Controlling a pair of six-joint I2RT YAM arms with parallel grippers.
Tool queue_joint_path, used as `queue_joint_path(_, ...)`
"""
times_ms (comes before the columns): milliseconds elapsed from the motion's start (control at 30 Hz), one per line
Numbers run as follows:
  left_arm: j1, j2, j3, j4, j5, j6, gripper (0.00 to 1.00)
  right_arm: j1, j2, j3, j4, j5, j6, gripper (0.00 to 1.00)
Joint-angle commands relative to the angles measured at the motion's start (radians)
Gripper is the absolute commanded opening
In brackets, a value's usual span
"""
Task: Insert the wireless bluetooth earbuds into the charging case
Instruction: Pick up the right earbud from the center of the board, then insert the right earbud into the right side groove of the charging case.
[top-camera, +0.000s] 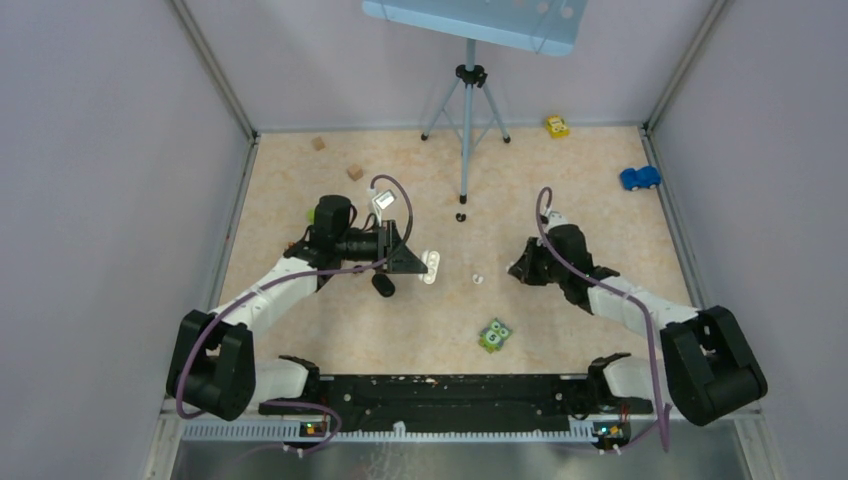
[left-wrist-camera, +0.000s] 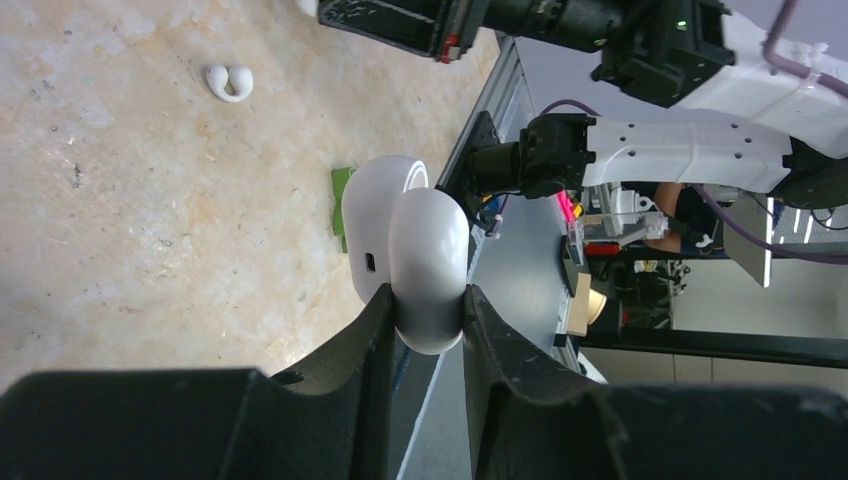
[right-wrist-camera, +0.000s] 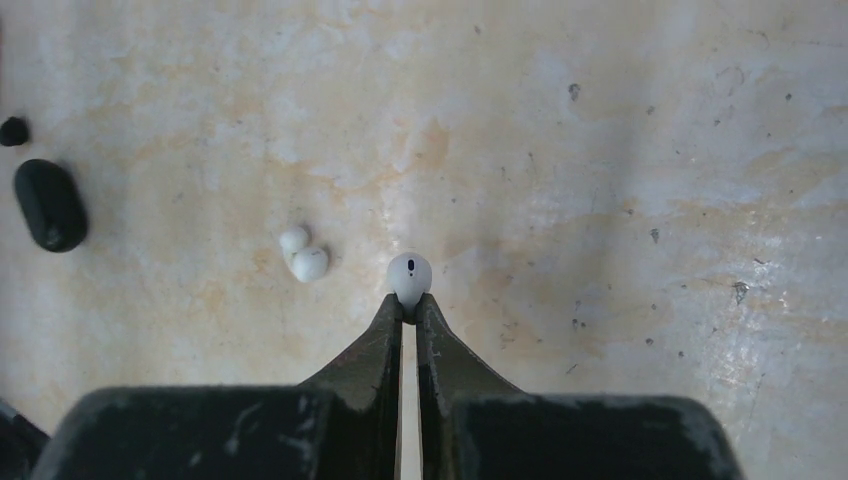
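At tips of right end effector (right-wrist-camera: 411, 306), earbud (right-wrist-camera: 410, 274) pinched; left end effector (left-wrist-camera: 427, 302) clamps case (left-wrist-camera: 425, 235).

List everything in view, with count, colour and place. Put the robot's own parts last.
white earbuds: two, white; one pinched by the right gripper, one lying on the table beside it.
white charging case: one, white; clamped in the left gripper.
black case: one, black; on the table.
black earbud: one sure, black; near the black case.
wooden cubes: two, tan; far left.
toy cars: two, one yellow, one blue; far right.
green block: one, green; near middle.
tripod: one, grey; far middle, carrying a pale blue board.
left gripper: black fingers, shut on the case.
right gripper: black fingers, shut on an earbud.
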Motion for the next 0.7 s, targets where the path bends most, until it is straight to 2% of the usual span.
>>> queue_joint_path(0, -0.006, -0.01, 0.027, -0.03, -0.039, 0.113, 0.01, 0.015, -0.106, 0.133, -0.127, -0.103, -0.035, 0.0)
queue_joint_path(100, -0.009, -0.034, 0.009, -0.018, -0.052, 0.163, 0.0, 0.015, -0.13, 0.219, -0.212, -0.244, -0.027, 0.0)
queue_joint_path(200, -0.015, -0.051, -0.015, 0.02, -0.064, 0.206, 0.0, 0.034, -0.164, 0.269, -0.204, -0.363, 0.046, 0.0)
queue_joint_path(333, -0.026, -0.066, -0.034, 0.031, -0.096, 0.271, 0.0, 0.053, -0.132, 0.36, -0.263, -0.483, 0.119, 0.0)
queue_joint_path(467, -0.04, -0.073, -0.031, 0.033, -0.098, 0.314, 0.0, 0.135, -0.12, 0.427, -0.272, -0.493, 0.152, 0.0)
queue_joint_path(667, -0.056, -0.053, 0.029, -0.03, -0.09, 0.329, 0.0, 0.192, -0.055, 0.531, -0.318, -0.52, 0.13, 0.0)
